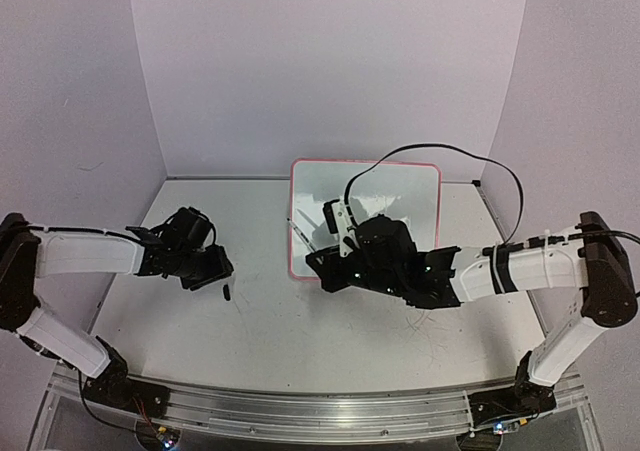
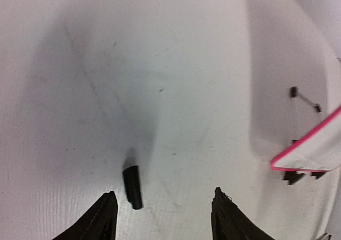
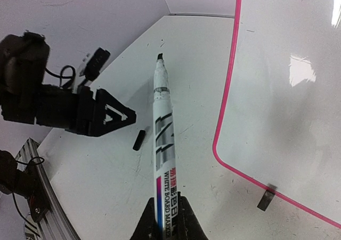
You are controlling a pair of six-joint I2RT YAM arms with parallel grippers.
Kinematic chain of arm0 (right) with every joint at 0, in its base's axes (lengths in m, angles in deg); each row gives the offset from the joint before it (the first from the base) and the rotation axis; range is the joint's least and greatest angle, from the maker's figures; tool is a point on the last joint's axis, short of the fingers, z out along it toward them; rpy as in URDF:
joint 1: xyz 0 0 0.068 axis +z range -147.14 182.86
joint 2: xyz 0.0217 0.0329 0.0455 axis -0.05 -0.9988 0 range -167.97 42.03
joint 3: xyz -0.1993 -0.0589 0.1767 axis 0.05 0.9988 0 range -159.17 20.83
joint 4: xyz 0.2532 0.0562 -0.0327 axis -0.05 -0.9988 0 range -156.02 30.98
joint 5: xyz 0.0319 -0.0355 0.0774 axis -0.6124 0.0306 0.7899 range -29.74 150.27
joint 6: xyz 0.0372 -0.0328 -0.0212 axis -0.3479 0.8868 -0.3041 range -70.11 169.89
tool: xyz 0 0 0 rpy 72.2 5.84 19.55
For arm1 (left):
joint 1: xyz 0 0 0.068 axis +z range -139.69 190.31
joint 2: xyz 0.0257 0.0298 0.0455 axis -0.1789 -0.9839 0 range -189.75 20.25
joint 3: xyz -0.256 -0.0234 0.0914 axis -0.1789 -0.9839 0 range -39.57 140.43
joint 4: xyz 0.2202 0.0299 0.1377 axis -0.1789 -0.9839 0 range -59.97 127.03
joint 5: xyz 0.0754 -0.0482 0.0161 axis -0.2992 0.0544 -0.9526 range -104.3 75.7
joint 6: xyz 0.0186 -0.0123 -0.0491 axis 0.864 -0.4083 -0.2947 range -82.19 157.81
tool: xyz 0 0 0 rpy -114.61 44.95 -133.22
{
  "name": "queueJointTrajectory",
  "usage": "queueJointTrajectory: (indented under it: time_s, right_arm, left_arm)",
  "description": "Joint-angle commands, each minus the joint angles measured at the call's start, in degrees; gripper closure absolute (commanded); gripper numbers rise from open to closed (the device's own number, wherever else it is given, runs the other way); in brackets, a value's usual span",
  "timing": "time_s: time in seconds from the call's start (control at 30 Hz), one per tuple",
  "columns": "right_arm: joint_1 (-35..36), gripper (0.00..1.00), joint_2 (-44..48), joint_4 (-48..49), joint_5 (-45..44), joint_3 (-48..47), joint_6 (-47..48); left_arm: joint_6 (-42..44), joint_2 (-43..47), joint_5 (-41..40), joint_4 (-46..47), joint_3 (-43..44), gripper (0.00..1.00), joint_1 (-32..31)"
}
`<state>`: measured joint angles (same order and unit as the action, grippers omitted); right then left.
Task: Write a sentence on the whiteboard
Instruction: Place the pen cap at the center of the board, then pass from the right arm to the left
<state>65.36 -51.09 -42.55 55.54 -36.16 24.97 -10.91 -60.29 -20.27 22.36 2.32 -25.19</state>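
While my right fingers (image 3: pixel 187 230) pinch the marker (image 3: pixel 162 139) by the whiteboard (image 3: pixel 287 91), my left fingers (image 2: pixel 101 220) hang spread. Below them lies the cap (image 2: pixel 132 187).

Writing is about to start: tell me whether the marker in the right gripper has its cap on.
No: the marker shows a bare black tip, and the cap lies loose on the table.

Whiteboard (image 3: pixel 287 107) glossy, smooth; marker (image 3: pixel 164 144) plastic; table (image 2: pixel 186 64) matt
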Motion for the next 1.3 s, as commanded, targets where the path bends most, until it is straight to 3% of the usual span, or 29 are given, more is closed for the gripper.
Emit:
queueJointTrajectory:
  time_s: [0.0, 0.07, 0.17, 0.57, 0.97, 1.27]
  right_arm:
    - [-1.7, 1.0, 3.4, 3.4, 1.8, 1.5, 0.3]
    - [-2.6, 1.0, 3.7, 5.1, 4.0, 2.1, -0.3]
    - [-2.9, 1.0, 4.1, 7.4, 7.3, 2.2, 0.6]
    - [-3.0, 1.0, 6.2, 9.4, 8.1, 1.5, 3.7]
    - [-3.1, 1.0, 6.1, 9.4, 10.8, 1.1, 5.5]
    - [-3.0, 1.0, 6.5, 9.4, 9.2, 0.8, 5.8]
  left_arm:
    - [3.9, 11.2, 8.3, 10.8, 1.7, 0.29, -0.6]
    - [4.5, 13.9, 18.4, 22.2, 0.8, 0.17, -1.0]
    - [3.5, 13.5, 27.1, 34.1, 2.1, 0.14, -3.9]
    - [-9.7, 2.2, 32.2, 47.2, 5.7, 0.16, -8.8]
    - [-15.8, -1.5, 32.2, 53.6, 5.8, 0.41, -9.1]
    - [-17.2, -3.7, 32.1, 55.3, 6.8, 0.8, -9.1]
